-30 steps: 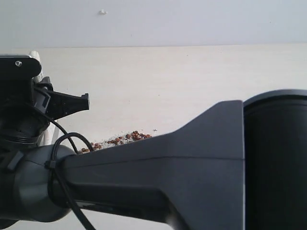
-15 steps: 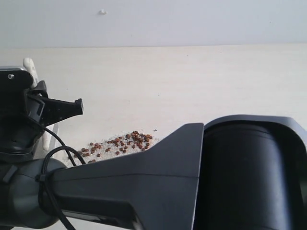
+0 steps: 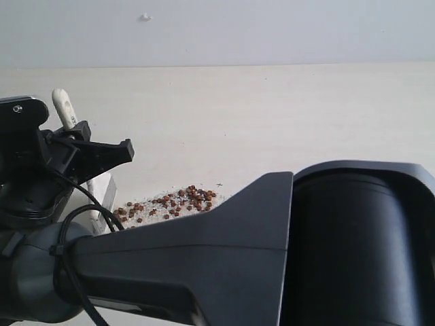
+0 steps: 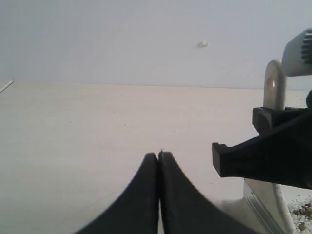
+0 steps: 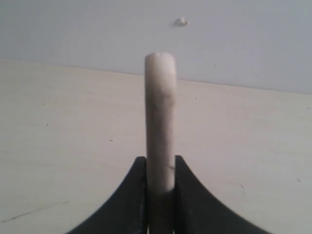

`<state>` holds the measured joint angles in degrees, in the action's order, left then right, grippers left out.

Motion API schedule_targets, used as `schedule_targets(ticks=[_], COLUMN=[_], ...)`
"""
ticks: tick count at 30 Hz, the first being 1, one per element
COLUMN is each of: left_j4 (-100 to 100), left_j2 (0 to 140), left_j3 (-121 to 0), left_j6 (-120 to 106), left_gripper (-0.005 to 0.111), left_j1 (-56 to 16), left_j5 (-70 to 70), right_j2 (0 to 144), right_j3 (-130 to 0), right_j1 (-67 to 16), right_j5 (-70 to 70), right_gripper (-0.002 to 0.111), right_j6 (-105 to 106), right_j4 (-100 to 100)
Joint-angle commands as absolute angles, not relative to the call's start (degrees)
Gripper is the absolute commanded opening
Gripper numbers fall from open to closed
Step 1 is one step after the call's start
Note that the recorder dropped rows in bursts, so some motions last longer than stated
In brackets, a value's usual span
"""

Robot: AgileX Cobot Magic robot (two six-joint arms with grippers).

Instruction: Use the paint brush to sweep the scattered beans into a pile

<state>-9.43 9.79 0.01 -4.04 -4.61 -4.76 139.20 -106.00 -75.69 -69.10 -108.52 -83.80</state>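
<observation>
The beans [image 3: 182, 197], tiny, round and reddish-brown, lie in a loose band among fine off-white grains [image 3: 151, 197] on the pale cream, wood-grained tabletop [image 3: 312, 122]. In the exterior view the band is thickest at its right end and thins toward the left, and its near side is hidden behind the big dark grey arm [image 3: 224, 258] that crosses the foreground from the right. Just beside the band's thin left end stands the paint brush [image 3: 62, 106], a flat brush with a pale wooden handle holed at its end and a silver metal ferrule. It is tilted, with the handle end leaning away from the beans. Its cream bristles are mostly hidden, so I cannot tell whether they touch the table. The black right gripper [image 5: 160, 165] reaches across to the left of the exterior view and is clamped narrowly on the brush handle, which fills the slot between its jaws. The left gripper [image 4: 159, 157], also black, has its jaws pressed fully together with nothing between them, near the other gripper. A black cable [image 3: 87, 206] loops over the arm. Beyond the beans, open tabletop runs to the far edge, a straight line where it meets a plain pale grey wall [image 3: 272, 34] bearing one small white fleck [image 3: 145, 16].
</observation>
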Motion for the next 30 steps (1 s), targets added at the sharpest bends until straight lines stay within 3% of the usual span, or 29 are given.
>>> schedule_targets(ticks=[1, 30], left_j4=[-9.9, -9.9], left_j2=[9.3, 9.3], left_j3=[0.0, 0.0], left_j6=[-4.2, -4.2], left_gripper=[0.000, 0.000], left_j1=[-4.5, -4.5], left_j5=[-4.8, -4.8], right_j2=[138.7, 137.6], right_j3=[-106.2, -106.1], right_j1=[-74.6, -69.3], right_j5=[-70.0, -70.0], right_gripper=[0.000, 0.000], right_j6=[-105.0, -100.7], right_j4=[-81.0, -78.8])
